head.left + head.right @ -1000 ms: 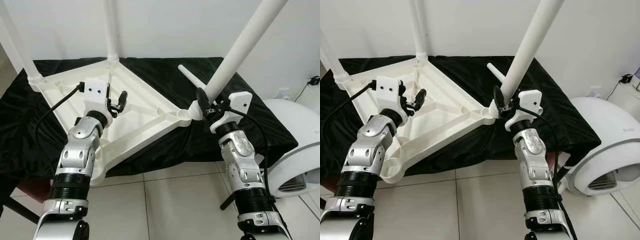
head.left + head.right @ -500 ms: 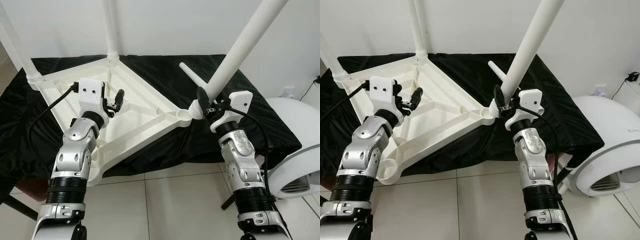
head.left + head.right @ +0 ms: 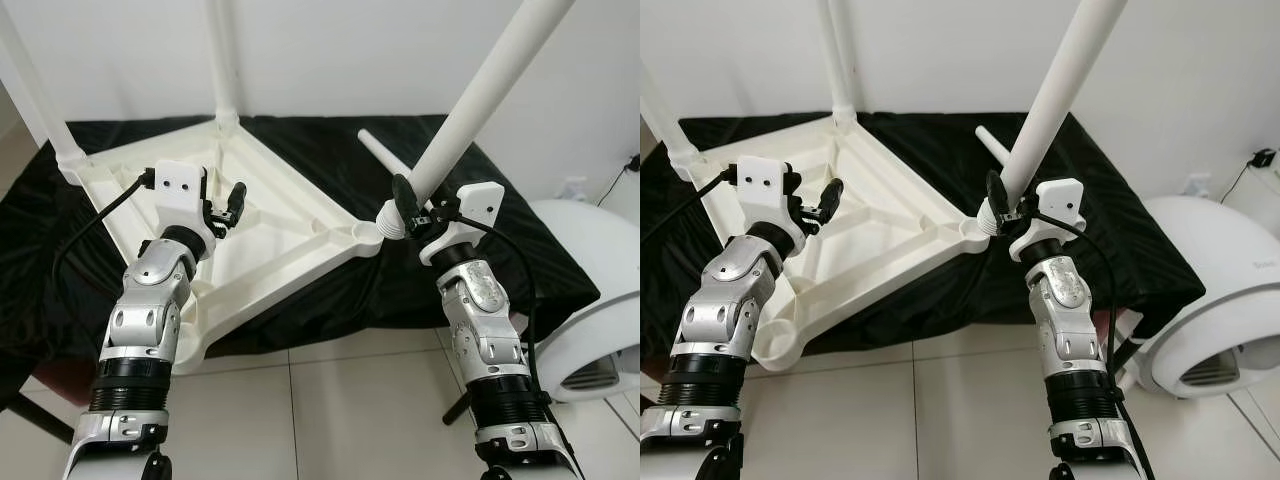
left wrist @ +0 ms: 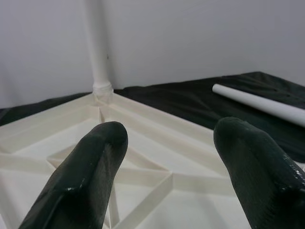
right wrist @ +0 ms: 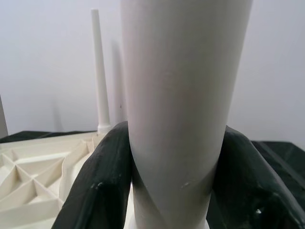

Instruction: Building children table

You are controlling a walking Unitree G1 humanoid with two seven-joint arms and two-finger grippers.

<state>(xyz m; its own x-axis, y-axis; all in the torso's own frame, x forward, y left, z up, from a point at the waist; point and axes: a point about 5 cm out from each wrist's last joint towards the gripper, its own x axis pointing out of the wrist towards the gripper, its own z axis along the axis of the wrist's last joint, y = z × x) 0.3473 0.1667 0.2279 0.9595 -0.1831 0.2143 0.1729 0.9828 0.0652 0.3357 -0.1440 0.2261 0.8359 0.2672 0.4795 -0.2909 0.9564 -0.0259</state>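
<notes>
On black cloth (image 3: pixel 330 150), tabletop (image 3: pixel 270 230), right gripper (image 3: pixel 412 208) clasping leg (image 3: pixel 470 110)

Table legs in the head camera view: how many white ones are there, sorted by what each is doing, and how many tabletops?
upright legs standing in corners of the tabletop: 2
tilted leg gripped by the right claw: 1
loose leg lying on the black cloth: 1
tabletop, upside down: 1
Total: 5 white parts, 4 of them legs.
</notes>
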